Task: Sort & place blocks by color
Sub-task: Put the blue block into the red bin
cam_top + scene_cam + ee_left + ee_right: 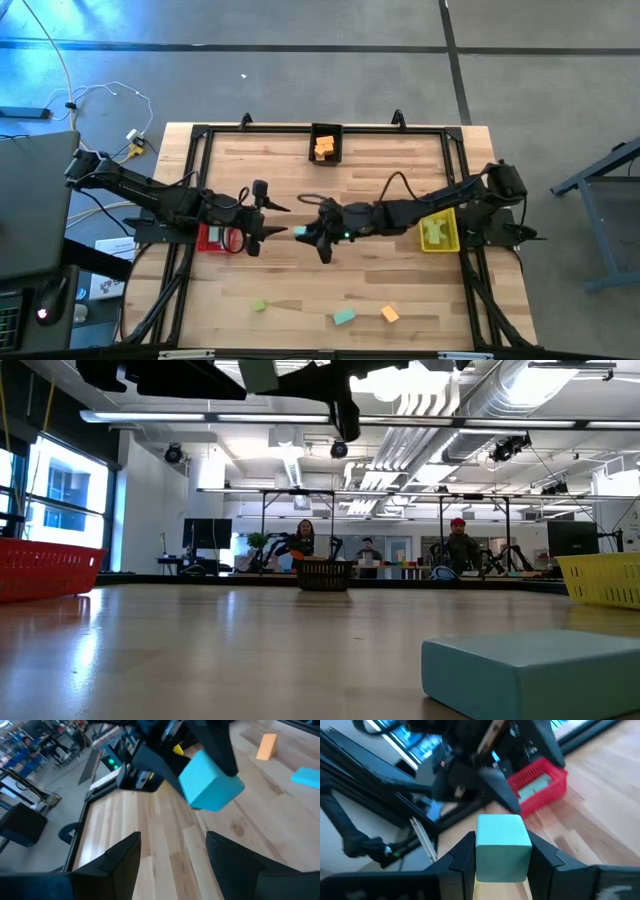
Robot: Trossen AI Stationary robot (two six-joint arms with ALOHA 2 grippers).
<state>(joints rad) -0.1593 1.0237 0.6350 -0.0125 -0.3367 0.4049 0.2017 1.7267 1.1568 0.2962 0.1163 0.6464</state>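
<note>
My right gripper (306,233) is shut on a teal block (502,845) above the middle of the table. My left gripper (277,219) stands open just to its left, facing it over the bare table; its fingers (120,862) are apart with nothing between them. The same block (210,782) shows ahead of them in the left wrist view. The red bin (540,782) holds teal blocks. On the near part of the table lie a yellow-green block (259,305), a teal block (344,317) and an orange block (390,314). My right gripper pinches the teal block by two opposite sides (481,857) between its two fingers. The fingers come nearly level from the table's right. The block is lifted clear of the table and sticks out past the fingertips.
A black bin (325,146) with orange blocks stands at the far edge. A yellow bin (438,231) with yellow-green blocks sits at the right under my right arm. The loose teal block (540,670) lies close before the low camera. People show in the room behind.
</note>
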